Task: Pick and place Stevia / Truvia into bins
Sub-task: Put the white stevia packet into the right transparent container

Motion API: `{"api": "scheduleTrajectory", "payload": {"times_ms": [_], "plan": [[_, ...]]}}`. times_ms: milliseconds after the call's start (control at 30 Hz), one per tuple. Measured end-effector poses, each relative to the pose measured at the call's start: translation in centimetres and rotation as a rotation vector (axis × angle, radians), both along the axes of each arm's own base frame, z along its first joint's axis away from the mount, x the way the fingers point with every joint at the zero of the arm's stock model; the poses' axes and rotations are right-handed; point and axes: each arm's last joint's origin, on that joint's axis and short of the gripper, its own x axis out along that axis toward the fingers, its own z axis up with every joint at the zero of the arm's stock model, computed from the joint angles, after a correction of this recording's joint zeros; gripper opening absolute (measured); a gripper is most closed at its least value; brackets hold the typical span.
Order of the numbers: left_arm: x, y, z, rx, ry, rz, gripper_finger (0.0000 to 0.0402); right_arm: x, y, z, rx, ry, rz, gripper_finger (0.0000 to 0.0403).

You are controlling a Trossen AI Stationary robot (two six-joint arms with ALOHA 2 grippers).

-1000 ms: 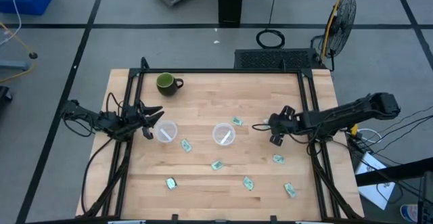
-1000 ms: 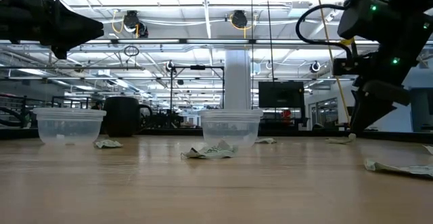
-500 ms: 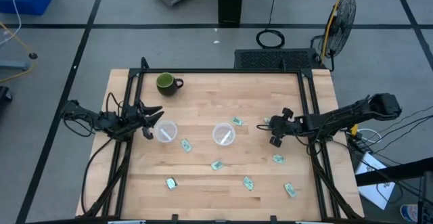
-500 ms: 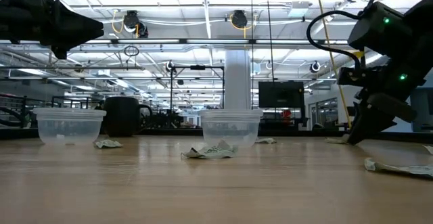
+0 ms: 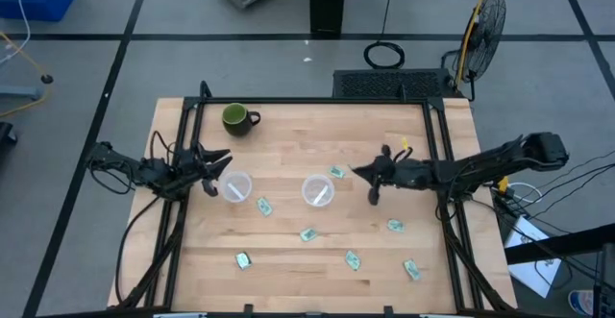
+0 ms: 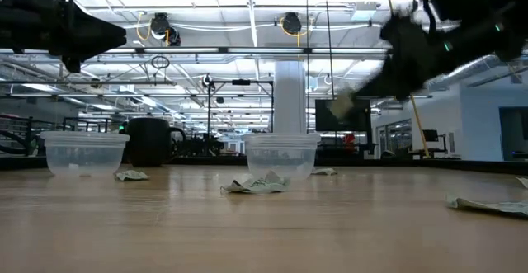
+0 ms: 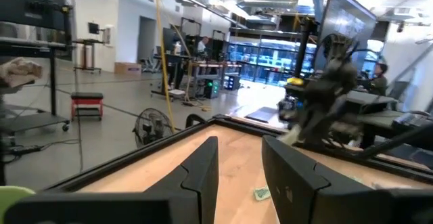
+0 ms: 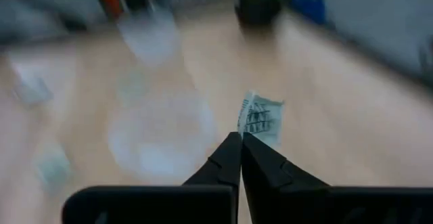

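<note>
The right hand (image 5: 362,172) is raised off the counter (image 5: 288,145) at about 3 o'clock of the middle cup (image 5: 318,190), near it but not over it; its fingers (image 8: 233,158) are pinched together on one packet (image 8: 260,119), which sticks up from the fingertips. In the low view this hand (image 6: 351,101) hangs well above the counter with a pale packet at its tip. The left hand (image 5: 219,160) waits at the counter's 9 o'clock edge, just beside the other cup (image 5: 235,187), its fingers (image 7: 203,166) spread apart and holding nothing. Loose packets lie flat on the counter: one (image 5: 336,172) at 1 o'clock of the middle cup, one (image 5: 263,205) between the two cups, one (image 5: 307,233) at 6 o'clock of the middle cup, and more toward the near edge (image 5: 243,259), (image 5: 353,258), (image 5: 411,269), with another (image 5: 395,226) in front of the right arm. A dark green mug (image 5: 235,118) stands at the far left corner.
</note>
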Motion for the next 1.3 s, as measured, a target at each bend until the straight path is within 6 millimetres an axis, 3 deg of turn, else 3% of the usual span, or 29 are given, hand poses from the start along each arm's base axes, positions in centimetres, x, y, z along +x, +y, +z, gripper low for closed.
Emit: {"api": "scheduleTrajectory", "payload": {"times_ms": [100, 233, 433, 600, 733, 967, 1300], "plan": [[0.0, 0.1, 0.0, -0.007, 0.002, 0.034, 0.0118, 1.5, 0.3, 2.8, -0.071, -0.09, 0.102, 0.0001], [-0.1, 0.2, 0.0, -0.016, 0.005, 0.079, 0.0118, 4.7, 0.6, 4.5, -0.111, -0.013, 0.145, 0.0001], [-0.1, 0.2, 0.0, -0.024, -0.001, 0.085, 0.0118, 10.2, 0.8, 1.8, -0.107, 0.376, 0.213, 0.0], [-0.1, 0.2, -0.1, -0.032, 0.0, 0.077, 0.0118, 12.9, 1.2, 0.7, -0.042, 0.491, 0.296, 0.0], [-0.1, 0.2, -0.1, -0.033, -0.001, 0.076, 0.0118, 13.9, 1.6, 0.1, 0.053, 0.497, 0.365, 0.0], [-0.1, 0.2, -0.1, -0.024, 0.004, 0.074, 0.0118, 14.3, 0.5, -2.5, 0.117, 0.583, 0.303, 0.0], [-0.1, 0.2, -0.1, -0.015, 0.009, 0.076, 0.0118, 14.3, -0.5, -2.7, 0.161, 0.587, 0.254, 0.0013]]}}
